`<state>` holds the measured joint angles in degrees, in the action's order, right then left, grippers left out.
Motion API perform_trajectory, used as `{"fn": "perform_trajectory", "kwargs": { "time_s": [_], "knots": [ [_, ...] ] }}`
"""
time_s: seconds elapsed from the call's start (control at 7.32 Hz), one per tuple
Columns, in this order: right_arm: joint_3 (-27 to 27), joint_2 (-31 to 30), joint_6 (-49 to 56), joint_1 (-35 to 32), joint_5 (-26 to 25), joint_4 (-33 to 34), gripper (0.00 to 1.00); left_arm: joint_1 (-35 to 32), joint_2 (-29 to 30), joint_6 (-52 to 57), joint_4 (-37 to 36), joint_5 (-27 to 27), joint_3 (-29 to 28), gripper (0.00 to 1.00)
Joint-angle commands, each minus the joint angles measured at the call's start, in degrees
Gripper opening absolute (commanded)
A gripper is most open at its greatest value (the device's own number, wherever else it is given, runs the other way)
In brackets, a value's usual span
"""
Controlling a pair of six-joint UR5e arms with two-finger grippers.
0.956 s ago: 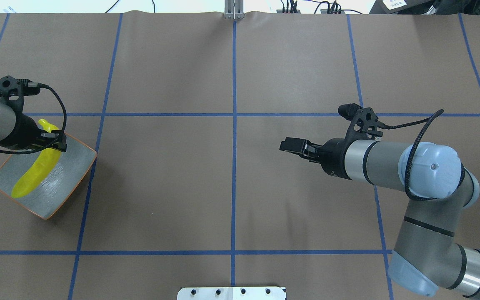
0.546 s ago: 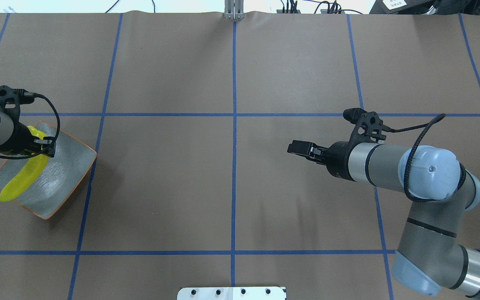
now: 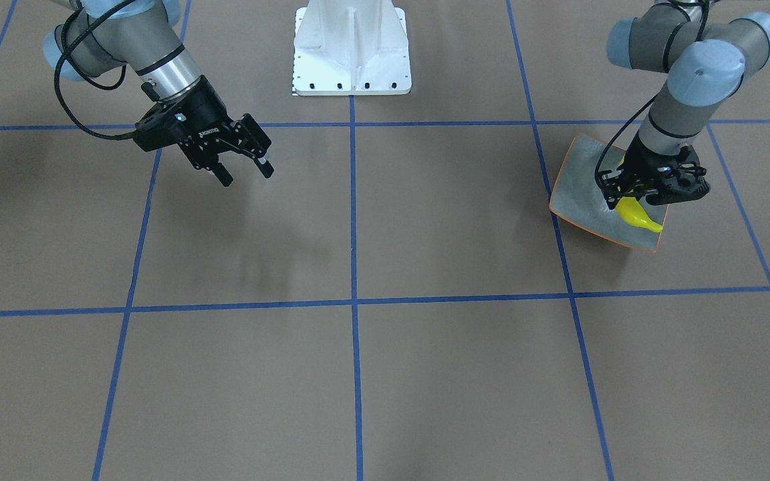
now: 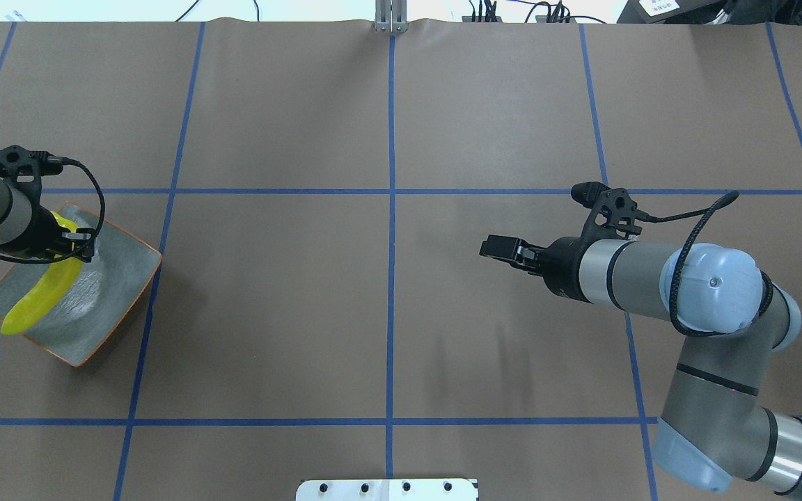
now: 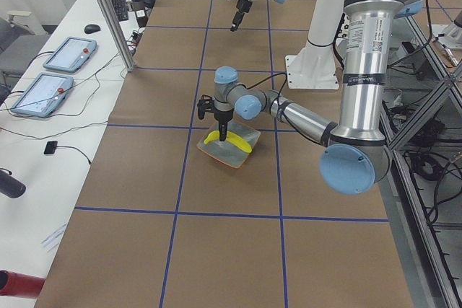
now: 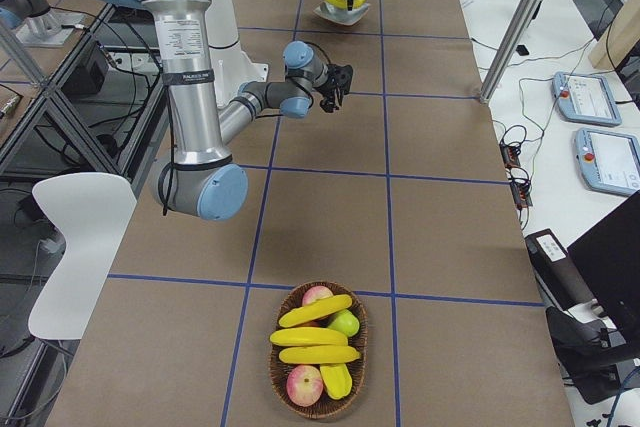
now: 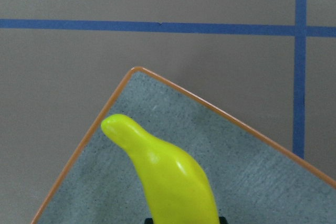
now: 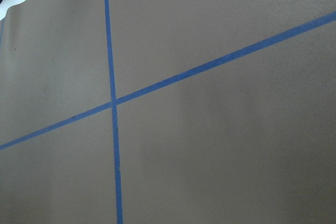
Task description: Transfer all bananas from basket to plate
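L hand point(image 4: 79, 245) stays clamped on banana point(image 4: 35, 303), now shifted toward 9 o'clock over plate point(image 4: 119, 275). R hand point(image 3: 246, 176) spread apart, barely moved.

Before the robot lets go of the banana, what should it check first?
1. Left claw has the banana: ok, it is shut on it.
2. Banana is above the plate: ok, though in the overhead view one end reaches the plate's edge.
3. Banana is touching the plate: cannot tell.
4. Plate has room: ok, nothing else lies on it.
5. Right claw is out of the way: ok, it is open, empty and over the bare table, far from the plate.
6. All fruit moved: not ok, more bananas lie in the basket.
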<state>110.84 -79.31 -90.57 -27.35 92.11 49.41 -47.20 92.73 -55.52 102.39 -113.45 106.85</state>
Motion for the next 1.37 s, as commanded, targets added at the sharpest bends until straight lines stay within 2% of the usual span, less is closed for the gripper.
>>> {"fn": "perform_trajectory", "kwargs": {
  "time_s": [0.0, 0.27, 0.41, 0.55, 0.68, 1.09, 1.23],
  "knots": [
    [-0.2, 0.0, 0.0, 0.0, 0.0, -0.1, 1.0, 0.0, 0.2, 0.1, 0.0, 0.1, -1.0, 0.0],
    [-0.2, 0.0, -0.1, 0.0, 0.0, -0.1, 1.0, -0.1, 0.3, 0.2, 0.0, 0.2, -2.4, 0.0],
    [-0.3, 0.0, 0.0, 0.1, 0.0, -0.1, 1.0, -0.1, 0.5, 0.2, 0.0, 0.2, -2.6, 0.19],
    [-0.3, -0.1, 0.0, 0.0, -0.1, -0.1, 1.0, -0.1, 0.6, 0.2, 0.0, 1.2, -3.0, 0.7],
    [-0.2, -0.5, 0.0, -0.1, -0.1, -0.2, 1.0, -0.2, 1.0, 0.2, 0.0, 1.6, -3.1, 0.99],
    [0.6, -1.7, 0.0, -1.4, -0.1, -0.2, 1.0, -1.0, 2.2, 0.9, 0.0, 1.2, -1.9, 1.0],
    [2.3, -5.4, 0.3, -2.5, 0.3, -0.3, 1.0, -1.4, 2.4, 0.9, 0.0, 1.0, -0.9, 1.0]
  ]
}}
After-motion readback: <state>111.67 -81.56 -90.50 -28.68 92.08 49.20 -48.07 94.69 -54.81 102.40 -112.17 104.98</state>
